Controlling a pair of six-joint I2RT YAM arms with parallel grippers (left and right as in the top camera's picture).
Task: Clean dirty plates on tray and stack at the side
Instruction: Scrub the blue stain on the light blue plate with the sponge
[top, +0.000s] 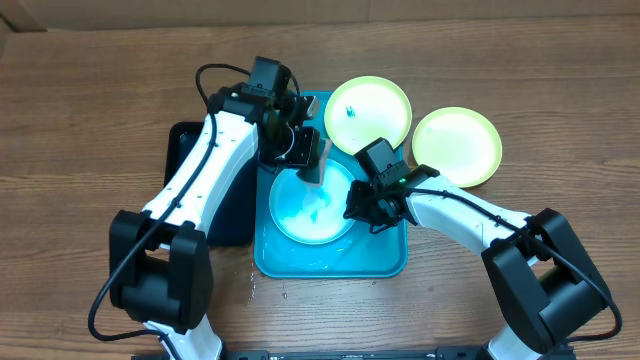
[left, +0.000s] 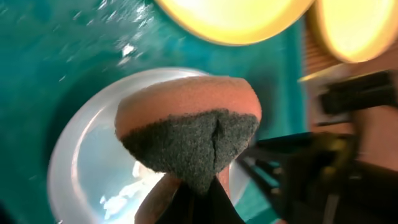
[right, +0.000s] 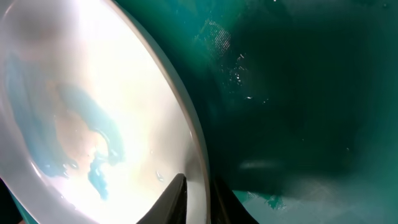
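Cyan tray (top: 395, 262) sits mid-table (top: 90, 90) in the overhead view, with the cyan plate (top: 300, 215) lying inside it. One yellow plate (top: 368, 112) overlaps the tray's far right corner, and the other yellow plate (top: 457, 146) rests on the table beside it. The left gripper (top: 303, 155) hangs over the cyan plate's far edge, the right gripper (top: 358, 207) is at its right rim. Left wrist: the gripper is clamped on a sponge (left: 186, 118) above the plate. Right wrist: fingers (right: 173, 200) pinch the blue-smeared plate's rim.

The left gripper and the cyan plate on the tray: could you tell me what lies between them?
An orange sponge with a dark scouring face, pinched in the left gripper; the left wrist view shows it.
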